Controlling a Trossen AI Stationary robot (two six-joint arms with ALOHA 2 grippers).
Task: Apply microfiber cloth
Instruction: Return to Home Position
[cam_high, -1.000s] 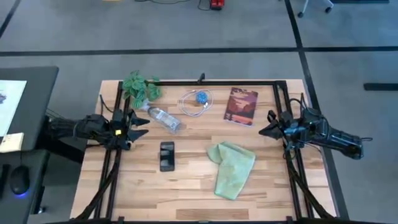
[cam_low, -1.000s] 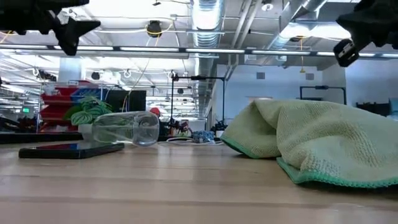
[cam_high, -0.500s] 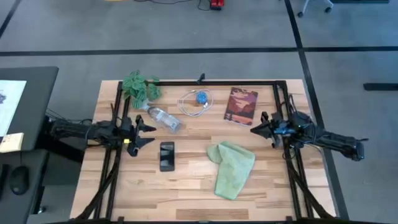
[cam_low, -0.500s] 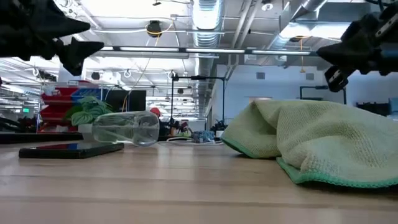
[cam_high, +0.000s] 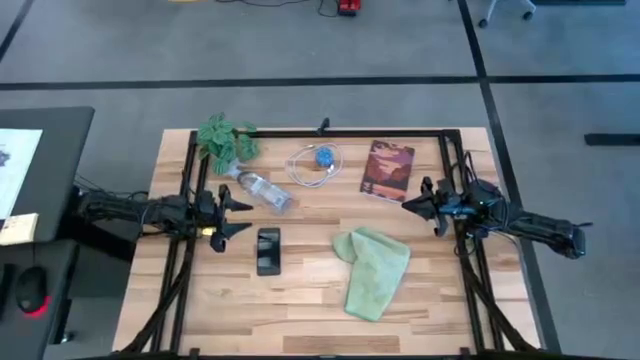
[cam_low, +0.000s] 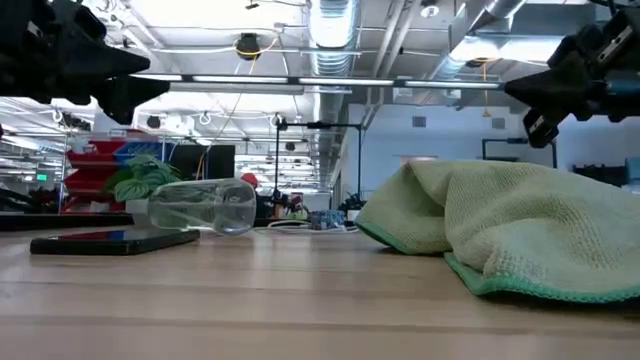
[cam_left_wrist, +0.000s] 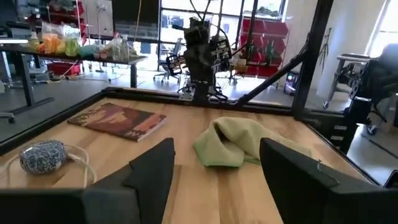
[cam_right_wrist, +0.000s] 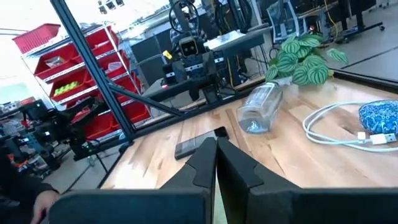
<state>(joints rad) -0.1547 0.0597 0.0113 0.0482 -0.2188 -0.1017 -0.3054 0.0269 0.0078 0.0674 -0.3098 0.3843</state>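
The pale mint-green microfiber cloth (cam_high: 372, 270) lies crumpled on the wooden table, right of centre, with a raised fold at its far end (cam_low: 420, 200). A black phone (cam_high: 268, 250) lies flat to its left. My left gripper (cam_high: 243, 215) hovers open above the table's left part, just left of the phone, pointing toward the cloth (cam_left_wrist: 233, 143). My right gripper (cam_high: 407, 206) hovers shut over the table's right part, beyond the cloth's far end, pointing left toward the phone (cam_right_wrist: 199, 142). Neither gripper touches anything.
A clear plastic bottle (cam_high: 265, 190) lies on its side beyond the phone. A leafy plant (cam_high: 225, 140) stands at the far left. A white cable with a blue ball (cam_high: 317, 163) and a reddish book (cam_high: 388, 170) lie along the far side. Bare wood shows along the near edge.
Both grippers have come down and in toward the table's middle. My left gripper has gone right and a little toward the near edge, closer to the phone. My right gripper has gone left, past the cloth's far end. The cloth and phone have stayed still.
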